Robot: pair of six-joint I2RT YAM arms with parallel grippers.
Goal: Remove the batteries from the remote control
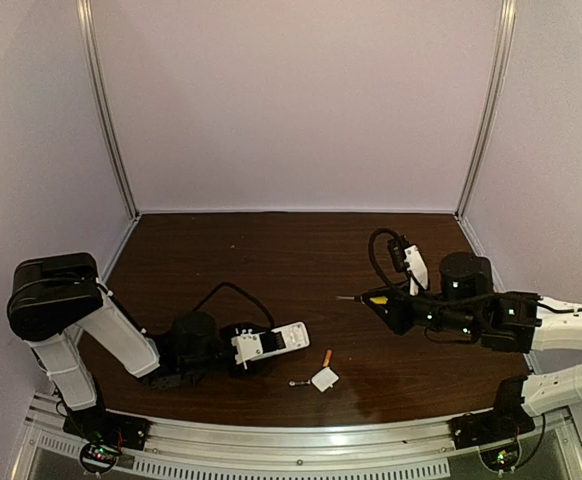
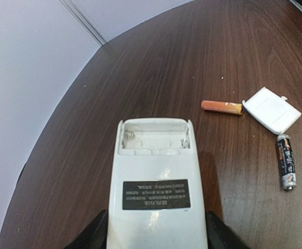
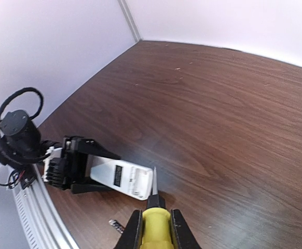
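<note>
Your left hand grips the remote by its sides, white back up, close to the counter's near edge. Its battery bay looks empty. An orange battery and a dark battery lie beside the cover. Your right hand, closed on the screwdriver, hangs toward the right edge. Set the remote down flat, then let go gently.

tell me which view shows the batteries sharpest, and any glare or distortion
Left wrist view: sharpest, the slim orange battery and the black battery crisp beside the small white square cover, though the dark wooden table edge bows. Top external view: dim, batteries mere specks, glare on the metal rail. Right wrist view: the yellow-handled screwdriver up close looks soft, table edge curved.
</note>
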